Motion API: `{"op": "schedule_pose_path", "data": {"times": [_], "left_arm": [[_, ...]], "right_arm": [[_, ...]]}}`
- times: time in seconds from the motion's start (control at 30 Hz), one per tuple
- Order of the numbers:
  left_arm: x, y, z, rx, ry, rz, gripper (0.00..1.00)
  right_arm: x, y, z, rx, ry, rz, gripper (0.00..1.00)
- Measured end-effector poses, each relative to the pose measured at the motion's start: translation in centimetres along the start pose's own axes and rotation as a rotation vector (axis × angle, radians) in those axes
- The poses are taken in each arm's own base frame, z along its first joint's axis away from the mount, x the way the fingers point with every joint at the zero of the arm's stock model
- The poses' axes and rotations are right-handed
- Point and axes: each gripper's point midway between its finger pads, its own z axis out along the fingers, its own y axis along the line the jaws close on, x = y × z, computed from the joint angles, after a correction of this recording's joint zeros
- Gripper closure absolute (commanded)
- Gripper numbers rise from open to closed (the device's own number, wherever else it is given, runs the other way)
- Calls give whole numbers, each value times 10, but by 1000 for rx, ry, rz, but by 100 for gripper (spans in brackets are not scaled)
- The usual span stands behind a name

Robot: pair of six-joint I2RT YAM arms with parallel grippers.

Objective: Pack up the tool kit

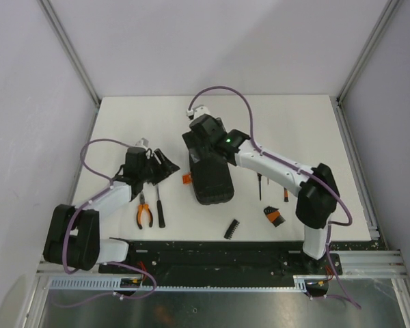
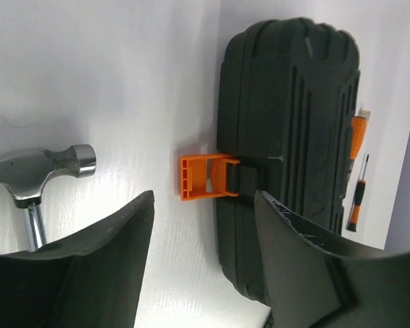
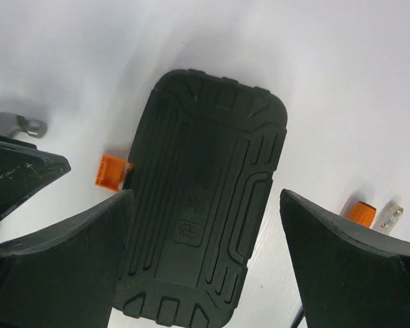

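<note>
White tabletop (image 1: pixel 294 130) fills the scene, and right in the middle of it sits the black case (image 1: pixel 212 179), lid down, ribbed shell facing up, directly beneath the right tool (image 3: pixel 205 198). That right tool hangs over it with its two fingers thrown wide, the case body showing between them and nothing pinched. Over to the left tool (image 2: pixel 205 198): also spread, also empty, fingertips pointed at the long edge of the case and stopped just short of it. Off the outer side of one of its fingers lies the hammer (image 2: pixel 44 167), shiny steel head up close in the wrist view, black handle running back toward the arm's base. Next to that handle, further back behind the left tool, the orange-handled pliers (image 1: pixel 144 213) rest flat. On the far side of the case from the left tool, a slim black-and-orange screwdriver (image 2: pixel 355 198) lies loose, with an orange piece with a pale tip (image 3: pixel 369 213) just outside the right tool's finger. Nearer the right arm's base, a small black-and-orange holder (image 1: pixel 274 216) and a short black ribbed strip (image 1: pixel 231 228). Smallest of all, the orange latch (image 2: pixel 205 176), sticking out sideways from the case edge, squarely ahead of the gap between the left tool's fingers.
</note>
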Motion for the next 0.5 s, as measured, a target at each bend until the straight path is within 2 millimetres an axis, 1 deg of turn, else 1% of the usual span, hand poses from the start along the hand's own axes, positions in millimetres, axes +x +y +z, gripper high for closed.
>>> {"op": "schedule_pose_path", "data": {"times": [0.07, 0.1, 0.2, 0.23, 0.33, 0.5], "left_arm": [[7, 2, 5, 0, 31, -31, 58], [10, 2, 7, 4, 45, -43, 64], [17, 0, 13, 17, 76, -62, 75], [19, 0, 15, 19, 85, -69, 78], [29, 1, 25, 23, 118, -87, 84], [47, 5, 39, 20, 179, -121, 86]], "right_arm": [[8, 5, 10, 19, 32, -22, 8], [14, 6, 15, 31, 54, -31, 8], [40, 4, 29, 64, 135, -54, 6], [49, 4, 33, 71, 162, -62, 4], [66, 4, 40, 83, 213, -77, 1], [70, 13, 40, 83, 218, -88, 1]]}}
